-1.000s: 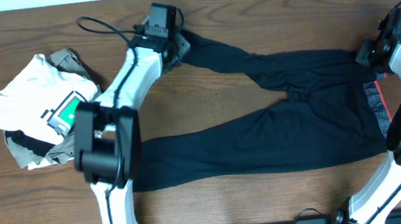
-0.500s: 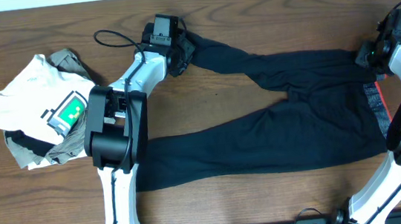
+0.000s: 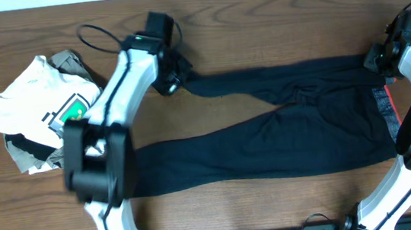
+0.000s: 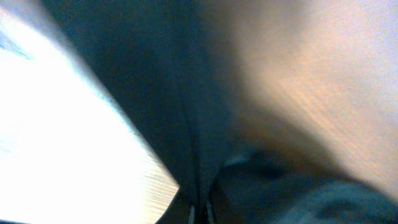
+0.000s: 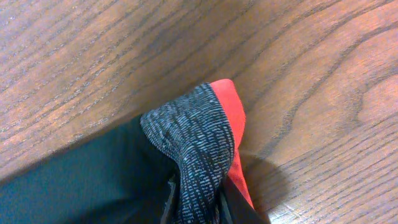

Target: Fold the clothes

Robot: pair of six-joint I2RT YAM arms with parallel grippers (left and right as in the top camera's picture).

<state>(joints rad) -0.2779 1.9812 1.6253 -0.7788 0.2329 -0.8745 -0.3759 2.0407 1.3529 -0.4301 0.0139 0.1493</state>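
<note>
Where the thin black pants (image 3: 269, 135) lie spread on the wood-grain table (image 3: 271, 8), both legs run toward nine o'clock. The waistband (image 5: 193, 143), heathered grey edged in coral, sits at three. The left gripper (image 3: 175, 81) is clamped tight on the upper leg's cuff, and the right gripper (image 3: 376, 59) pinches the waistband's corner. A crumpled white T-shirt (image 3: 35, 94) lies at nine.

Black pants (image 3: 284, 133) (flat, legs leftward)
</note>
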